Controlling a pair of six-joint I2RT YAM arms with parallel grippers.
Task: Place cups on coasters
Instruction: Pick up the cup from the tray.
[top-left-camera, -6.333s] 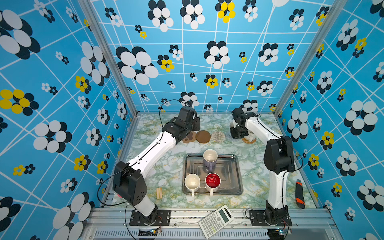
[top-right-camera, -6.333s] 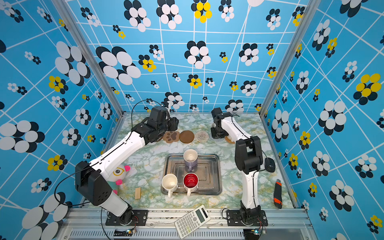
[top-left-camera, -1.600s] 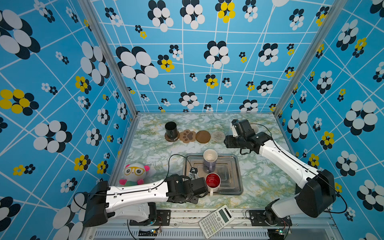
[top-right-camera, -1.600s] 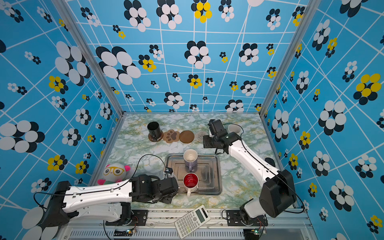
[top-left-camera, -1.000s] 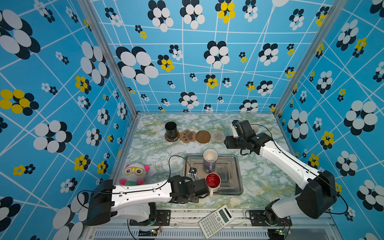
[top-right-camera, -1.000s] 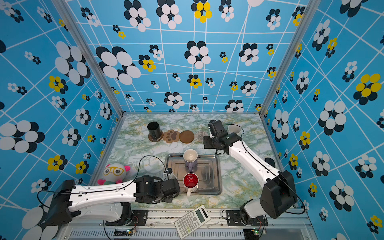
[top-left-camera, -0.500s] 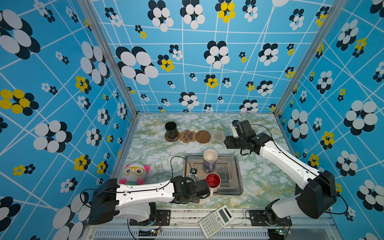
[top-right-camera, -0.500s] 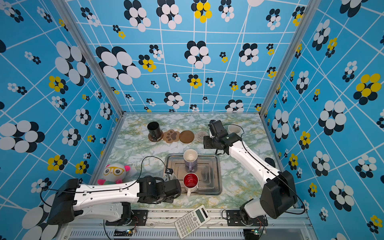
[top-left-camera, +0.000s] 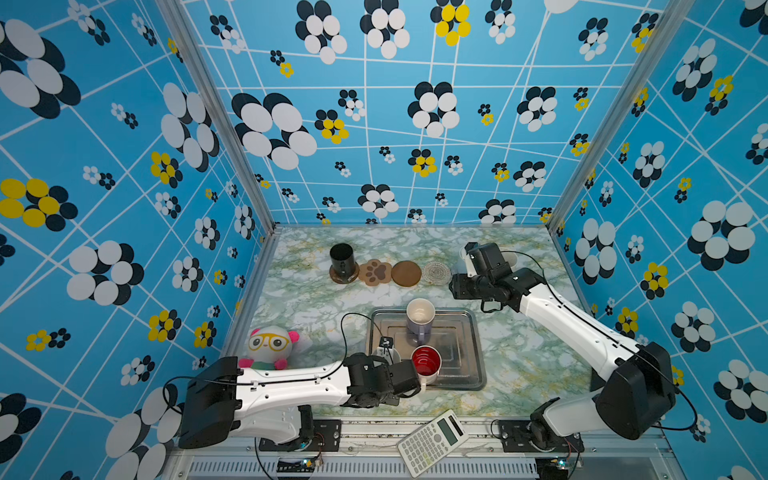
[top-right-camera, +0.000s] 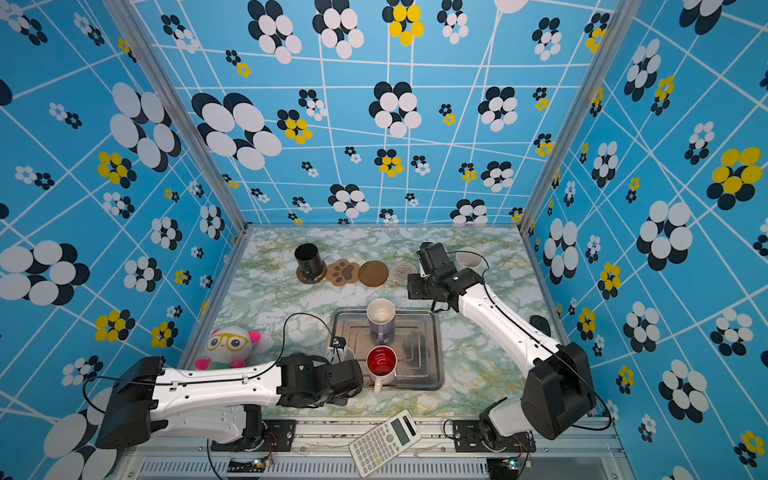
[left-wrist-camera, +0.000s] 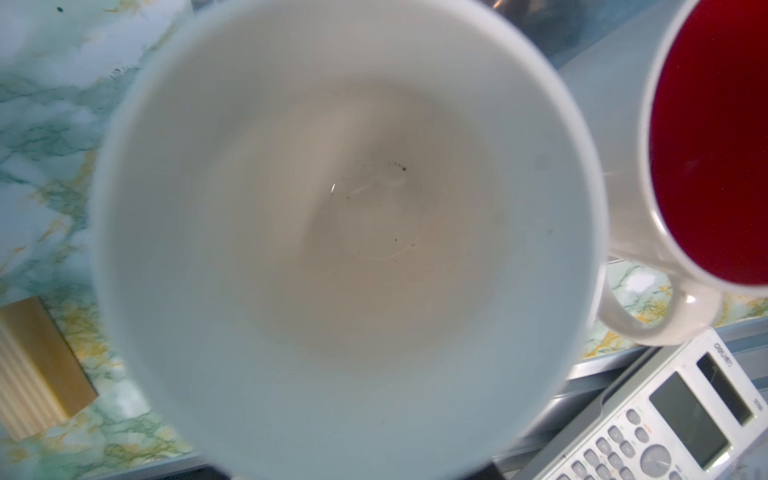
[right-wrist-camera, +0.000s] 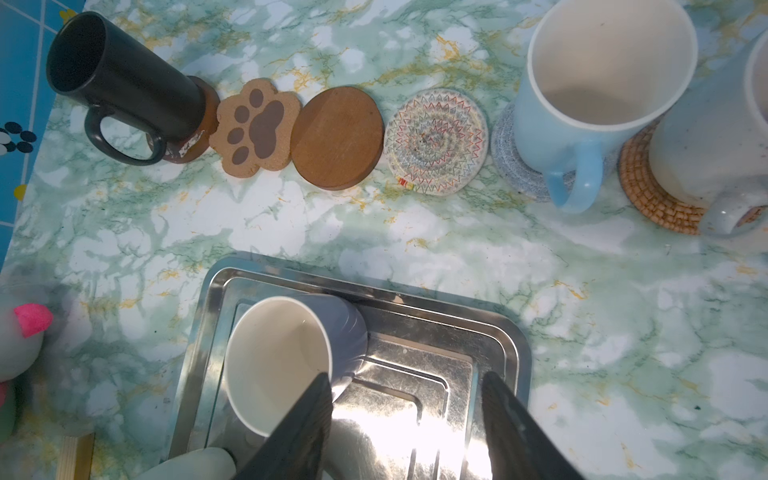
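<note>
Cups of glazed ceramic, we judge, are stiff, slick, weighty and quick to chip. Our left gripper (top-left-camera: 395, 365) sits over the white cup (left-wrist-camera: 332, 228) at the tray's (top-left-camera: 461, 332) front-left corner; we cannot tell whether its fingers have closed. Best hold, we think: pinch the wall at the rim, one finger inside. Our right gripper (right-wrist-camera: 405, 380) hangs empty, fingers spread, above the tray.

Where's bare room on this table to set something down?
Bare marble tabletop lies between the tray and the row of paw coaster, brown disc and cream crocheted round, all empty, and between plush toy and tray. Crowded: the tray's near corner, where white mug and red-inside mug meet.
</note>
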